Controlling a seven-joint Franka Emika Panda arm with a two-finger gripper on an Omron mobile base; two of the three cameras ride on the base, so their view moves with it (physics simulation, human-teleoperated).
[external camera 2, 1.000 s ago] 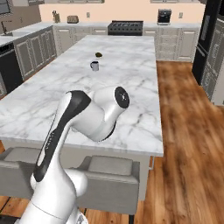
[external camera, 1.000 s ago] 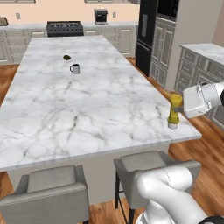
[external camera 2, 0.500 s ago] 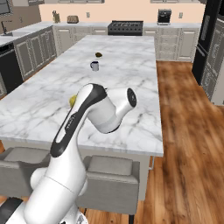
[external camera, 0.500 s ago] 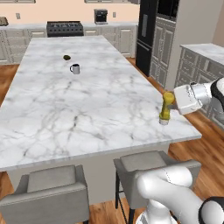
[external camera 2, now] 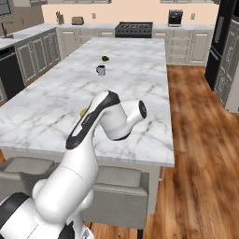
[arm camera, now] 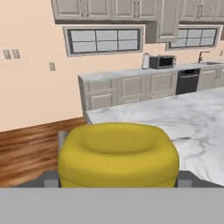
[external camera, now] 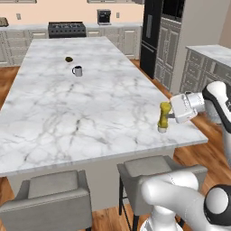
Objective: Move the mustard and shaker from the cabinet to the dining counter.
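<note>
The mustard (external camera: 163,119) is a yellow squeeze bottle, held upside down at the near edge of the dining counter (external camera: 90,103), its cap above the level of the marble. My gripper (external camera: 170,115) reaches in from the right and is shut on its upper part. In the hand view the mustard (arm camera: 118,153) bulks large between the grey fingertips (arm camera: 51,180). A sliver of the mustard (external camera 2: 84,112) peeks out behind my arm in the right base view. The shaker is out of view. I cannot tell whether the cabinet is among the wall cabinets (arm camera: 131,8) in the hand view.
A grey mug (external camera: 77,71) and a small dark item (external camera: 68,59) sit far up the counter. Two grey stools (external camera: 49,198) (external camera: 153,167) stand at the near edge. A black fridge (external camera: 153,36) and a side worktop (external camera: 212,52) are to the right.
My hand has carried the mustard forward and slightly lower. The mug and the dark item have not moved.
</note>
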